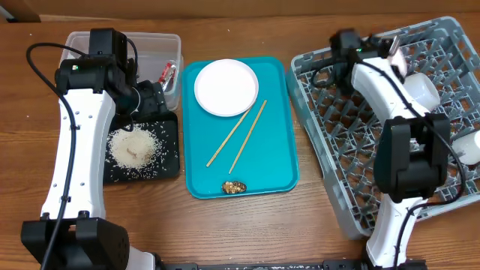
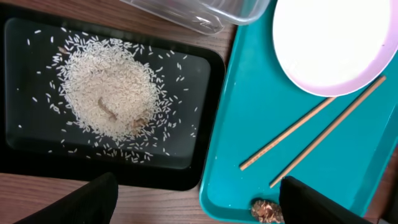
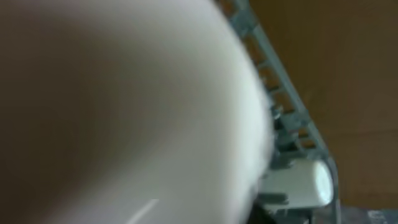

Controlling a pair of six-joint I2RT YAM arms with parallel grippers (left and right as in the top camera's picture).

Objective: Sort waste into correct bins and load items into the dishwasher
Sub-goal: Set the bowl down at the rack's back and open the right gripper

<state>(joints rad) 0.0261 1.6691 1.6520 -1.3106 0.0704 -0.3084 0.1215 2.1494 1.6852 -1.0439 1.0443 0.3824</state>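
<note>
Likely a lab: bare wooden table, staged dish rack.

On the wooden table: clear tub, black tray, teal tray (in the middle), grey rack.

White plate, teal tray, white-speckled black tray, grey gridded rack

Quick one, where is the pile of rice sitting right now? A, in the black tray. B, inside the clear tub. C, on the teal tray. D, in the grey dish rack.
A: the rice lies heaped in the black tray, left of the teal tray, which carries only the plate, the chopsticks and a small scrap.
</note>
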